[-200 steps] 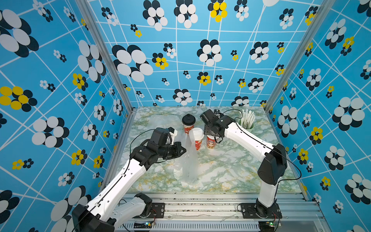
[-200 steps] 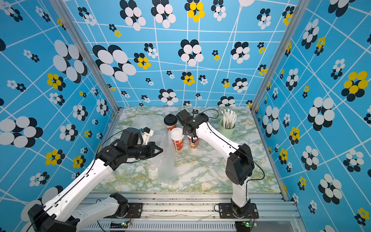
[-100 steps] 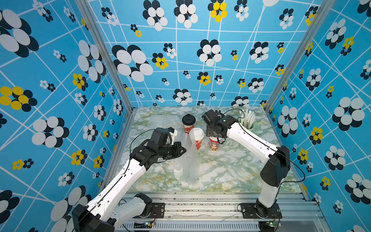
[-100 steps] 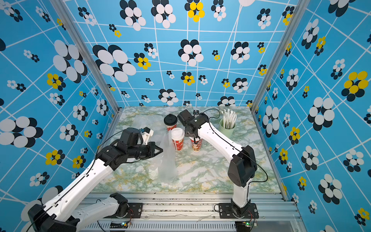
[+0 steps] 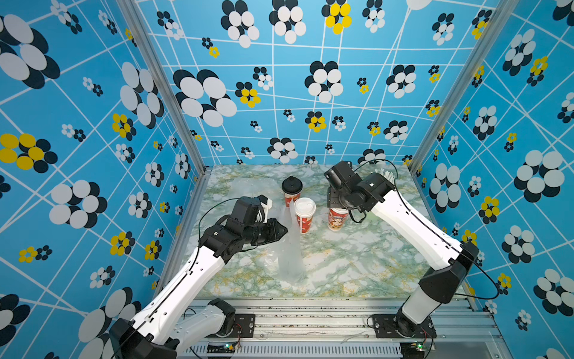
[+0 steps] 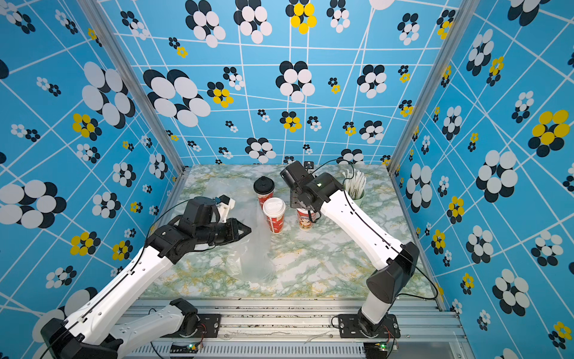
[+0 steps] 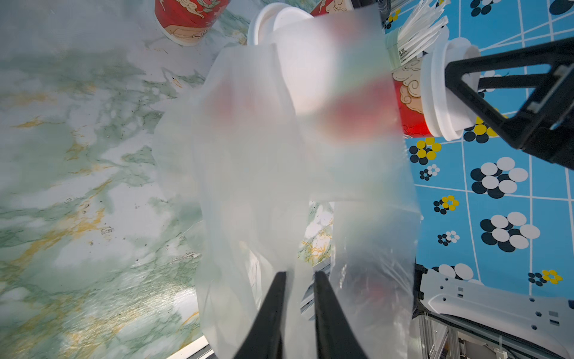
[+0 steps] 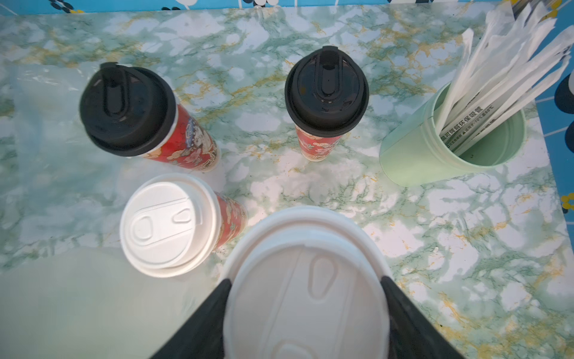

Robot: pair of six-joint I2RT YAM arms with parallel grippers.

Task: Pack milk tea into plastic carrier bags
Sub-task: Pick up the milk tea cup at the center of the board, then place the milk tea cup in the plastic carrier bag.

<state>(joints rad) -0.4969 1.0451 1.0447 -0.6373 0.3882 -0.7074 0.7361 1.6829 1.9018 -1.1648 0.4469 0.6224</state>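
Straddling thin, crinkly, see-through bag (image 5: 290, 258) film: left gripper (image 5: 283, 231), fingers (image 7: 275, 298) narrowly parted, no firm pinch evident; bag peaked upright on marbled table (image 5: 357, 264). Cup (image 5: 337, 219) at 3 o'clock from bag: tall red printed paper, flat white lid, axis vertical, clamped at the lid by right gripper (image 8: 306, 281). Right arm is nearer, so the cup likely travels toward 9 o'clock.

The milk tea cups (image 8: 192, 146) are printed red with cream clouds, two topped by white lids (image 8: 167, 223) and two by black lids (image 8: 326, 90). White straws (image 8: 497, 71) are held in a pale green cup (image 8: 413, 161), and a whitish translucent carrier bag (image 5: 290, 251) is seen on a tabletop (image 5: 357, 264) marbled white, green and gold. The walls (image 5: 93, 124) are patterned blue with white lines and black, white and yellow flowers.
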